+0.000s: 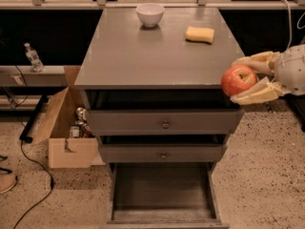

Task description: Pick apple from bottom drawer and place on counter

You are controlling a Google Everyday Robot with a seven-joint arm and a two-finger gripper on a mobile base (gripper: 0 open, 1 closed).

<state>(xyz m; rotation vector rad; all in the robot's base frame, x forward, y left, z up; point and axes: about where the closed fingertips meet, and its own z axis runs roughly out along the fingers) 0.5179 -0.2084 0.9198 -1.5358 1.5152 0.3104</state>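
Observation:
The red apple with yellowish patches is held in my gripper, which is shut on it from the right. It hangs at the front right corner of the counter, about level with the counter's edge. The bottom drawer is pulled open below and its grey floor is bare.
A white bowl and a yellow sponge sit at the back of the counter. Two shallower drawers with knobs are partly pulled out. An open cardboard box stands on the floor at the left, with a cable beside it.

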